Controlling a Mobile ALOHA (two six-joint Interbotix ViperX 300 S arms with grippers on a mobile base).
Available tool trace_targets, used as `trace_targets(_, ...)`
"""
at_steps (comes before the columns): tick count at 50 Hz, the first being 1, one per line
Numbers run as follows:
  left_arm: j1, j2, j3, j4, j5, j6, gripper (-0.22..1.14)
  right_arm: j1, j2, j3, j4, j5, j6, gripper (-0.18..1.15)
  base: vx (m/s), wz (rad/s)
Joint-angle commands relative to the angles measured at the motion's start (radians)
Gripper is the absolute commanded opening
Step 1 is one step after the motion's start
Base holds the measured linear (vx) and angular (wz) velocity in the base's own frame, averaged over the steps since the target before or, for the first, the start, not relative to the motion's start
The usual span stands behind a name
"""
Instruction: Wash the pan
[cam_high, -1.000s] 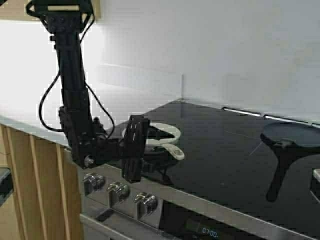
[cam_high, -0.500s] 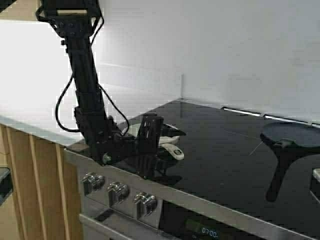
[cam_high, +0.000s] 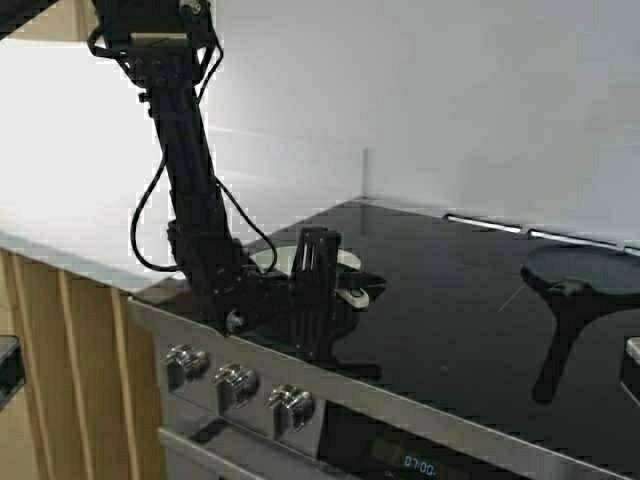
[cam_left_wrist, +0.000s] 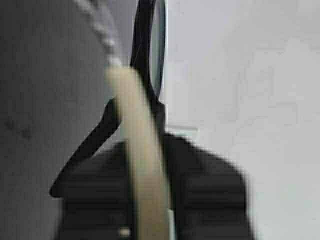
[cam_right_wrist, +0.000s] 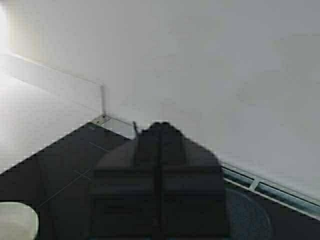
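Note:
The white pan (cam_high: 262, 259) sits at the front left of the black cooktop, its short pale handle (cam_high: 354, 296) pointing right. My left gripper (cam_high: 318, 292) is down at the pan's near side and hides most of it. In the left wrist view a cream strip of the pan (cam_left_wrist: 142, 170) runs between the two dark fingers (cam_left_wrist: 95, 200), which are still closing on it. My right gripper (cam_right_wrist: 160, 129) is shut and empty, held above the right side of the cooktop, and its fingers do not show in the high view. The pan also shows in the right wrist view (cam_right_wrist: 17, 220).
A larger black pan (cam_high: 585, 268) with a long black handle sits at the back right of the cooktop (cam_high: 450, 300). Three stove knobs (cam_high: 235, 382) line the front below the left gripper. A pale counter (cam_high: 70, 220) lies to the left, and a white wall stands behind.
My left arm has swung right and the gripper has moved from the pan's front left onto the pan. The handle's end has risen slightly. The right arm has not moved.

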Motion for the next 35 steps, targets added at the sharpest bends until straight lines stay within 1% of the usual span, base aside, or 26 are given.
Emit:
trace_targets(1,-0.009,-0.032,0.008,-0.032,-0.015,-0.003,-0.07,0.002,0.006,-0.012,-0.002,-0.003,0.000,0.07,0.00,0.00)
trace_targets(2,-0.009,-0.035,0.011,-0.040,-0.015,-0.002,-0.11,0.002,0.005,-0.012,-0.002,-0.003,0.000,0.07,0.00,0.00)
trace_targets(4,-0.011,-0.038,0.015,-0.051,-0.018,-0.002,-0.10,0.002,0.006,-0.012,-0.002,-0.003,0.000,0.07,0.00,0.00)
trace_targets(9,-0.012,-0.048,0.029,-0.055,-0.026,0.002,0.05,0.002,0.006,-0.012,-0.002,-0.003,0.000,0.07,0.00,0.00)
trace_targets(11,-0.011,-0.052,0.035,-0.054,-0.031,0.002,0.07,0.002,0.006,-0.012,-0.002,-0.003,0.000,0.07,0.00,0.00)
trace_targets(18,-0.011,-0.081,0.069,-0.051,-0.049,0.003,0.02,0.002,0.008,-0.011,-0.002,-0.003,0.002,0.07,0.00,0.00)
trace_targets(35,-0.011,-0.241,0.222,-0.015,-0.106,0.051,0.02,0.002,0.020,-0.015,-0.002,-0.006,0.005,0.07,0.00,0.01)
